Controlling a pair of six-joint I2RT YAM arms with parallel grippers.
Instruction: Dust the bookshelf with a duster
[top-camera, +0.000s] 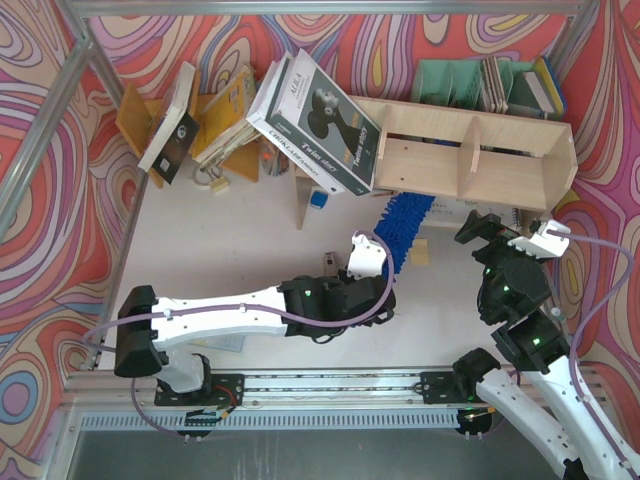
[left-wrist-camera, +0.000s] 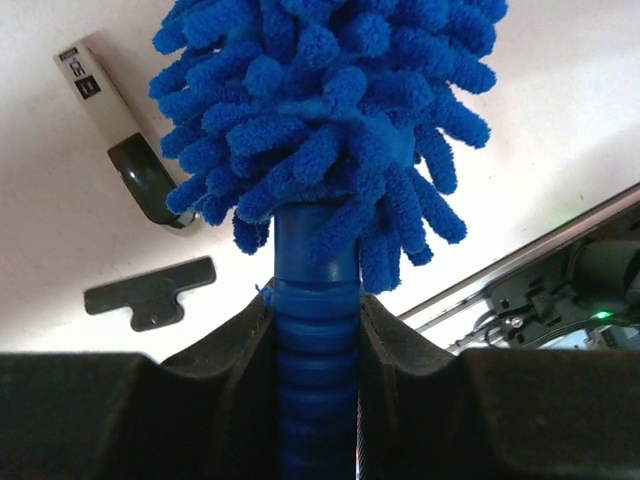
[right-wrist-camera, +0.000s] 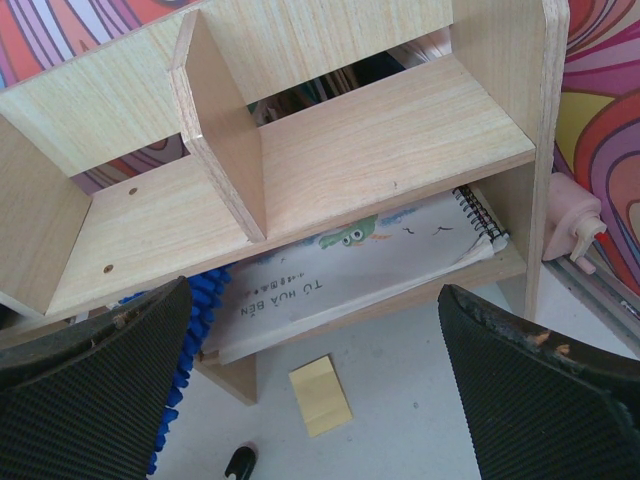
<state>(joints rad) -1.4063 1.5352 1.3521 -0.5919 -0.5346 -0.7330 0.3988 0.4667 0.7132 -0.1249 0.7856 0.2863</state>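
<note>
- L gripper (left-wrist-camera: 318, 335): clamped on ribbed blue handle of duster (left-wrist-camera: 330, 110), both black fingers pressed against it, just below the fluffy head.
- Duster head: low over white table (top-camera: 250, 250), pointed away from arm bases toward bookshelf (top-camera: 470, 165); far end of the fluff under the lower board at left part of the shelf. Touching the wood or not: cannot tell.
- R gripper (right-wrist-camera: 315, 390): wide apart, nothing between the fingers, faced at right compartment of bookshelf, not touching it.
- Bookshelf: pale plywood w/ one upright divider seen from R wrist; compartments w/o books.
- Spiral notebook (right-wrist-camera: 370, 260) flat under the lower board, at right side.
- Small yellow pad (right-wrist-camera: 322, 393) on table, just in front of shelf.
- Big black-and-white book (top-camera: 320, 125) tilted at left end of shelf.
- Green file holders (top-camera: 450, 80) behind shelf.
</note>
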